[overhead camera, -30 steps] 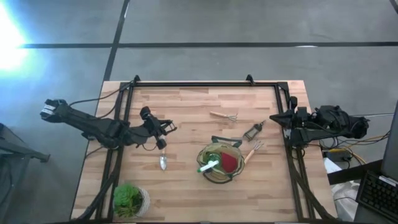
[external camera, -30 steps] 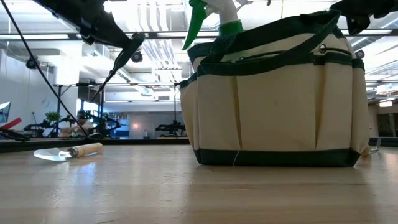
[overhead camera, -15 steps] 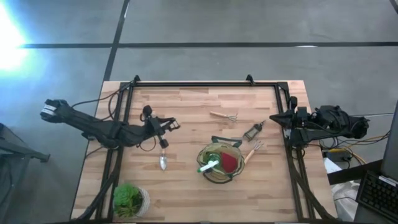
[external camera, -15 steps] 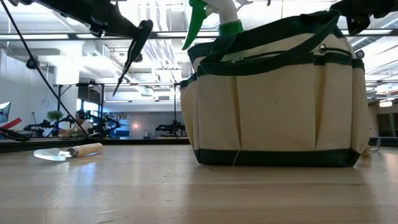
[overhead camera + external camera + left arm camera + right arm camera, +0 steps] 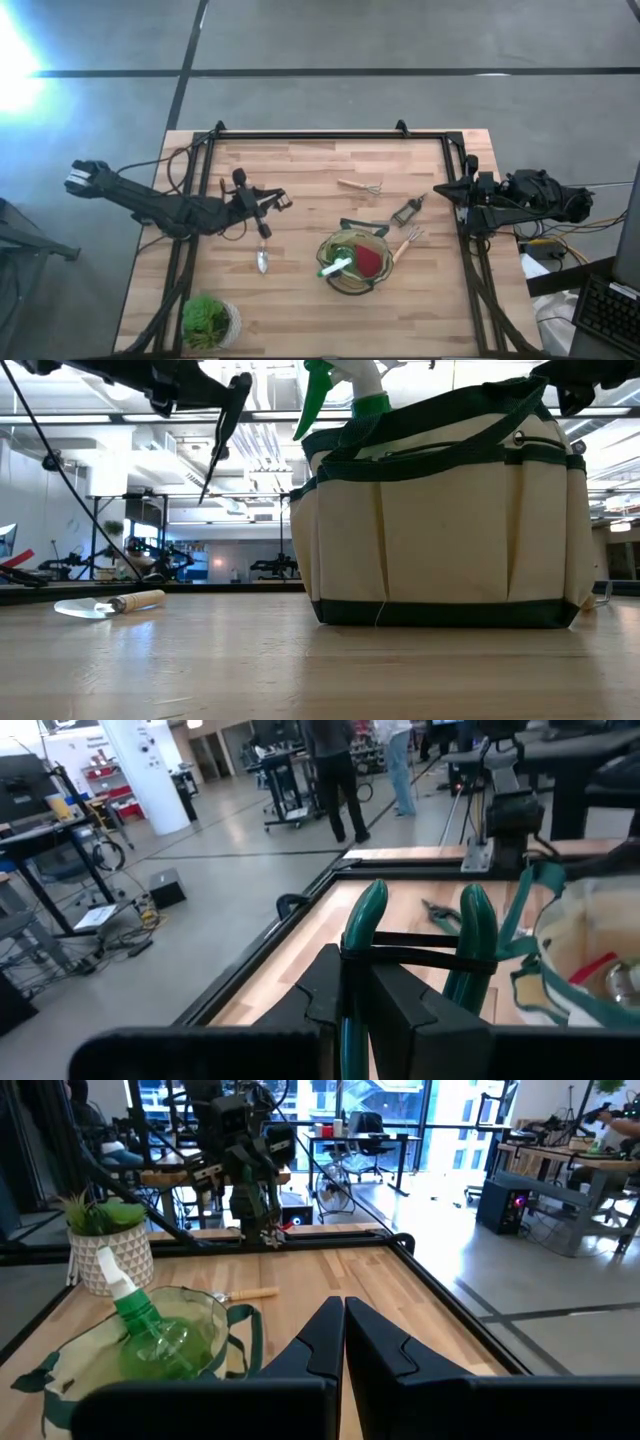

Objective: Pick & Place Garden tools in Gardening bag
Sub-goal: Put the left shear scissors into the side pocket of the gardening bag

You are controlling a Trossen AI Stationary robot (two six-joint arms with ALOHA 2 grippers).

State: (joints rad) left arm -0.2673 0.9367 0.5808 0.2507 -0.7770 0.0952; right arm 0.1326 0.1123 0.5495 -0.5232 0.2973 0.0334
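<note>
The gardening bag (image 5: 353, 263) stands near the middle of the table (image 5: 300, 160) and serves as the landmark. Inside it, a green spray bottle (image 5: 338, 262) with a white nozzle lies beside a pink-red item (image 5: 369, 262). Left of the bag, the left gripper (image 5: 282, 199) hangs above the wood with its fingers pinched on a pair of green-handled pruners (image 5: 420, 955), whose looped handles show up close in the left wrist view. Just below that gripper, between it and the leafy plant (image 5: 208, 319) at the table's near-left corner, the wooden-handled trowel (image 5: 262, 256) lies flat. Beyond the bag lie a small rake fork (image 5: 361, 186) and a dark tool (image 5: 406, 211), and a second fork (image 5: 406, 242) rests just to the bag's right. The right gripper (image 5: 440, 187) waits at the table's right edge, well apart from the bag, fingers pressed together on nothing.
</note>
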